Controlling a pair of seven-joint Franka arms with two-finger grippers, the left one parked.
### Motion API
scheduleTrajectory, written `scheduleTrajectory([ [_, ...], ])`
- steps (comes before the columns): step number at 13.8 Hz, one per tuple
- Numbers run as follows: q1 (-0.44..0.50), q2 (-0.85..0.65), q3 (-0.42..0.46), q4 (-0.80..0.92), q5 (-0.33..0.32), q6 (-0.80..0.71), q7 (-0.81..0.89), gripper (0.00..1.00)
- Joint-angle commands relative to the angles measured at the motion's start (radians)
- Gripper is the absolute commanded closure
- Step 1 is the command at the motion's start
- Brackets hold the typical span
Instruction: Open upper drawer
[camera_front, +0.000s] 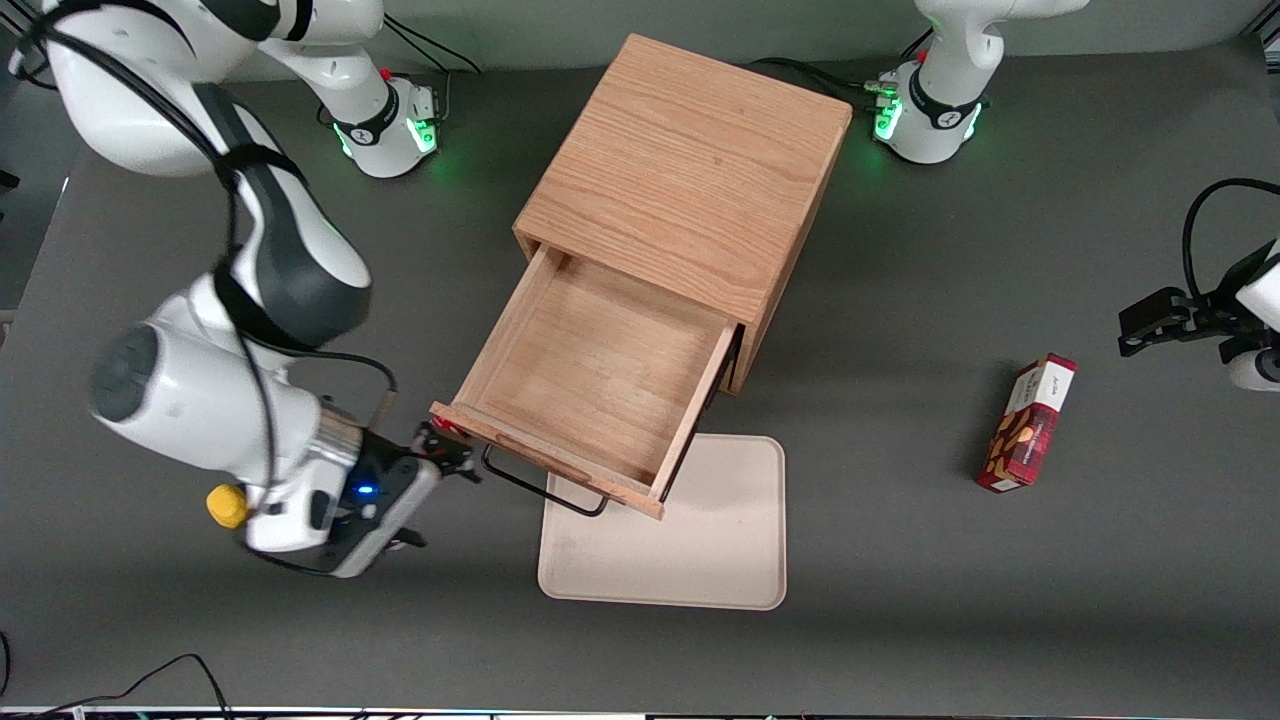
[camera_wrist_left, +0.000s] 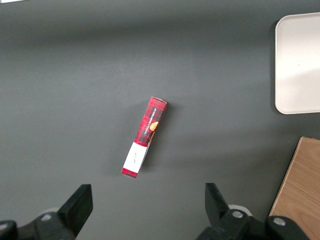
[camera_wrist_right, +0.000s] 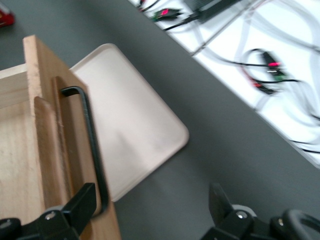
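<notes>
The upper drawer (camera_front: 590, 370) of the wooden cabinet (camera_front: 690, 170) stands pulled far out, and its tray is empty. Its thin black wire handle (camera_front: 540, 490) runs along the drawer front, facing the front camera. My right gripper (camera_front: 452, 452) is at the handle's end toward the working arm's side of the table, level with the drawer front. In the right wrist view the gripper (camera_wrist_right: 151, 200) is open wide. One finger (camera_wrist_right: 82, 200) sits close beside the handle (camera_wrist_right: 92, 145) and the drawer front (camera_wrist_right: 45, 135). Nothing is held. The lower drawer is hidden under the upper one.
A cream tray (camera_front: 700, 540) lies on the dark table, partly under the open drawer, nearer the front camera; it also shows in the right wrist view (camera_wrist_right: 130, 120). A red snack box (camera_front: 1028, 425) lies toward the parked arm's end of the table.
</notes>
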Motion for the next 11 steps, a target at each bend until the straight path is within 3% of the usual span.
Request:
scheduleTrajectory([
  [1, -0.075, -0.280, -0.104, -0.237, 0.070, -0.039, -0.018, 0.00],
  [4, -0.146, -0.450, -0.149, -0.348, 0.106, -0.190, 0.043, 0.00],
  [6, -0.140, -0.565, -0.207, -0.437, 0.106, -0.267, 0.252, 0.00],
  [11, -0.119, -0.754, -0.221, -0.638, 0.078, -0.327, 0.480, 0.00],
])
